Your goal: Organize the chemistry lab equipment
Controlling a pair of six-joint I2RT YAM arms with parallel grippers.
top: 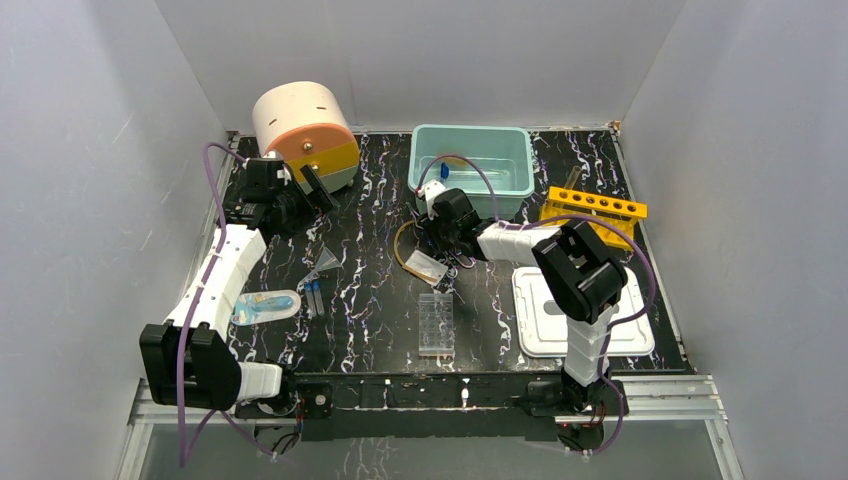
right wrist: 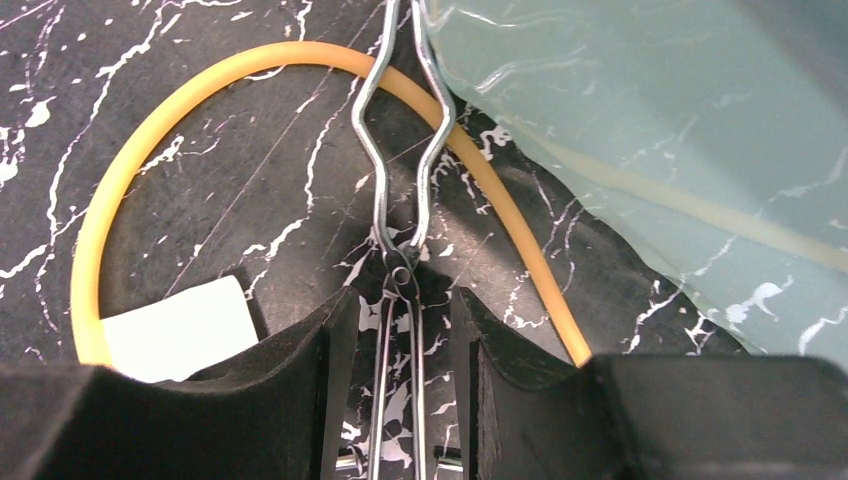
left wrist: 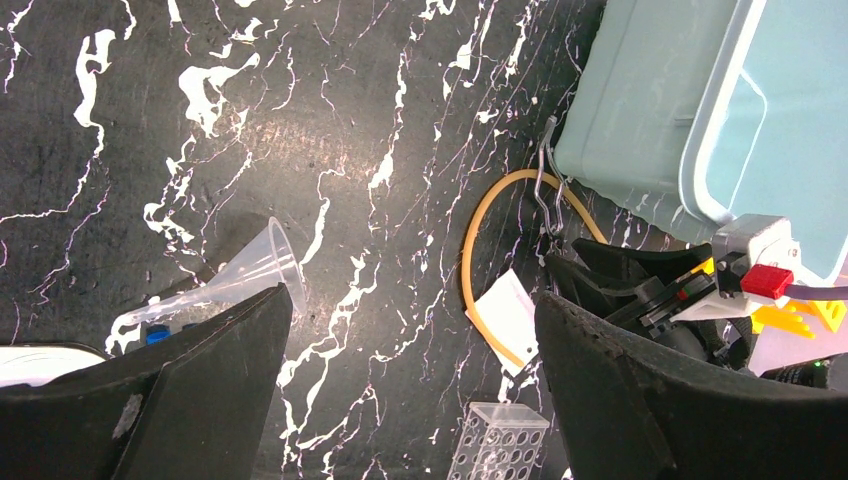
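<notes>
The right gripper is low on the worktop, just on the near side of the teal bin. Its jaws are part open around the handles of the metal tongs. The tongs lie across the tan tube loop, which has a white tag. The left gripper is at the far left by the round drum, jaws wide apart and holding nothing. The clear funnel lies on its side left of the loop, and the clear well plate sits nearer
</notes>
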